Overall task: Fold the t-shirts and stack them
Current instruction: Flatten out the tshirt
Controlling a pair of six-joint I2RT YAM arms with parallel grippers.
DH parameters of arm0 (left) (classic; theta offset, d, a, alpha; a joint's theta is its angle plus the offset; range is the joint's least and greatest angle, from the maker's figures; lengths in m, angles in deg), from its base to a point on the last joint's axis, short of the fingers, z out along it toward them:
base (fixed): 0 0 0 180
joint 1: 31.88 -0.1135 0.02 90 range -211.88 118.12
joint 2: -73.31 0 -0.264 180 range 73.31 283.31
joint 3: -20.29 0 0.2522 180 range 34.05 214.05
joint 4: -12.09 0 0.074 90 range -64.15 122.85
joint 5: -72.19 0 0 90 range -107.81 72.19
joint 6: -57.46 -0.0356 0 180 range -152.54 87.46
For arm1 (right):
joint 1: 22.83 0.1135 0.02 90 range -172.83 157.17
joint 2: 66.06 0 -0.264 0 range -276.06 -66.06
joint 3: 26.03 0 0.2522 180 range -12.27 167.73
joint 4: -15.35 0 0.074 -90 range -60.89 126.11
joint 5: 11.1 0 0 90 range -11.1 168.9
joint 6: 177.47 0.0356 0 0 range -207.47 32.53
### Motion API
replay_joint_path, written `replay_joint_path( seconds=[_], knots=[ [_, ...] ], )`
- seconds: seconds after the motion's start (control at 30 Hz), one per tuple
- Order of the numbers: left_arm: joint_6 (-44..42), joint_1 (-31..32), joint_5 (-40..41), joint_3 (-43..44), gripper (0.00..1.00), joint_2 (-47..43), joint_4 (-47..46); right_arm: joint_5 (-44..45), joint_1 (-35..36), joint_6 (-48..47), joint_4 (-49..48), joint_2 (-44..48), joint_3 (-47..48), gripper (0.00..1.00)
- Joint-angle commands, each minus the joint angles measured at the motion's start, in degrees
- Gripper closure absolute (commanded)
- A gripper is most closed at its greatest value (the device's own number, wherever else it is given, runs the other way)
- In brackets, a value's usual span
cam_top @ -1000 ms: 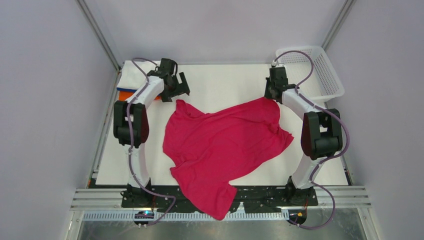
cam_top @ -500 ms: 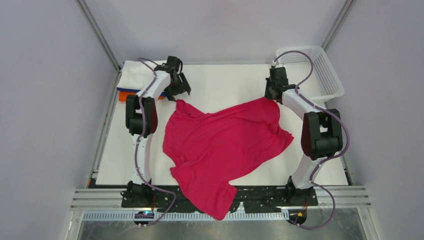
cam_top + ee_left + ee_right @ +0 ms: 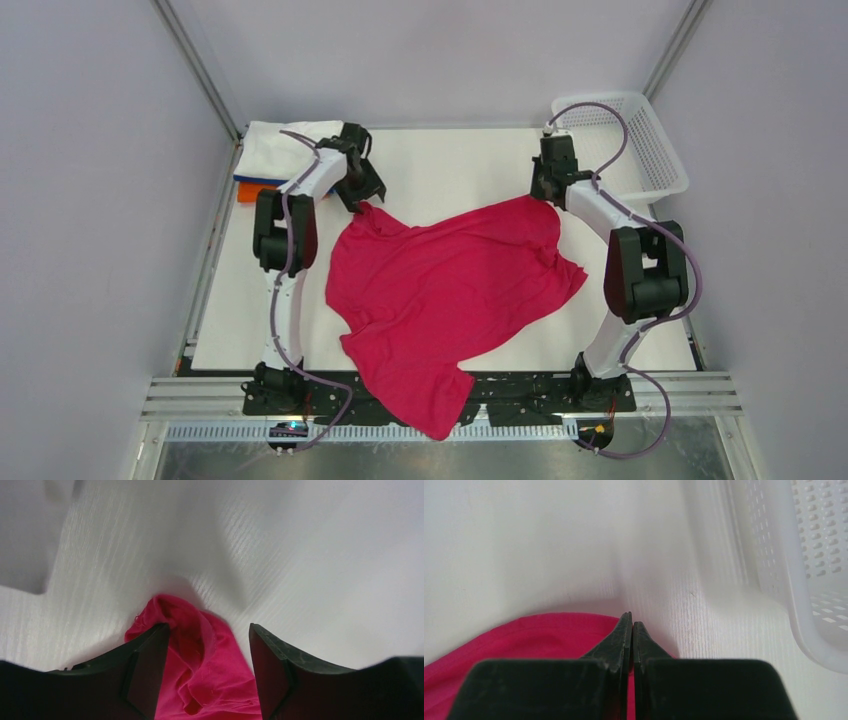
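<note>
The magenta-red t-shirt point(image 3: 450, 290) lies spread and crumpled across the middle of the table, its lower hem hanging over the near edge. My left gripper point(image 3: 362, 200) is open, low over the shirt's far left corner. In the left wrist view point(image 3: 207, 628) its fingers straddle the bunched red corner point(image 3: 210, 680). My right gripper point(image 3: 545, 193) is shut on the shirt's far right corner. In the right wrist view point(image 3: 631, 620) red cloth point(image 3: 549, 635) shows between and beside the closed fingers. Folded white point(image 3: 280, 145), blue point(image 3: 255, 180) and orange point(image 3: 250, 192) shirts are stacked at the back left.
A white plastic mesh basket point(image 3: 640, 140) stands at the back right corner, close to the right gripper, and it also shows in the right wrist view point(image 3: 819, 555). The table point(image 3: 450, 170) is white, with grey walls round it.
My left gripper has moved down onto the red shirt's far left corner. The right arm and the shirt have not moved.
</note>
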Motion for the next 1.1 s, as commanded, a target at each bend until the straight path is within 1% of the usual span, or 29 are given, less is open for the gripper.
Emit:
replay_joint_path(
  seconds=[0.0, 0.1, 0.23, 0.27, 0.3, 0.47, 0.57, 0.67, 0.77, 0.87, 1.07],
  knots=[
    [2.99, 2.51, 5.75, 0.22, 0.43, -2.23, 3.37, 1.01, 0.19, -0.84, -1.62, 4.67, -0.9, 0.95],
    [2.94, 3.25, 7.51, 3.69, 0.52, -0.74, 6.67, 1.25, 0.14, -1.15, -1.56, 5.61, -1.59, 0.95],
    [2.86, 3.36, 7.67, 5.01, 0.87, -0.14, 7.9, 1.39, 0.1, -1.46, -1.68, 6.88, -2.48, 0.95],
    [2.77, 3.36, 7.67, 4.72, 0.97, -0.28, 7.66, 1.42, 0.14, -1.6, -1.7, 7.25, -2.71, 0.95],
    [2.7, 3.36, 7.6, 4.6, 1.0, -0.33, 7.5, 1.49, 0.14, -1.72, -1.76, 7.34, -2.8, 0.95],
    [0.47, 3.36, 8.01, 5.93, 1.0, -0.35, 7.74, 1.71, 0.13, -2.41, -2.11, 8.72, -3.35, 0.95],
    [-1.28, 3.63, 9.6, 4.79, 1.0, -3.89, 6.59, 2.01, 0.12, -2.68, -2.56, 10.47, -3.82, 0.95],
    [-2.93, 4.52, 13.19, -0.4, 1.0, -11.36, 2.08, 1.61, 0.15, -2.83, -3.86, 13.14, -4.93, 0.95],
    [-4.55, 5.78, 16.56, -5.59, 1.0, -20.1, -2.06, 0.96, 0.12, -3.04, -5.22, 18.11, -6.83, 0.95],
    [-6.42, 7.38, 20.83, -7.97, 1.0, -29.01, -3.05, 0.78, 0.12, -3.01, -5.78, 23.15, -8.41, 0.95],
    [-10.15, 12.04, 29.22, -13.34, 1.0, -45.75, -4.75, -0.5, 0.12, -4.18, -3.34, 37.71, -10.37, 0.95]
  ],
)
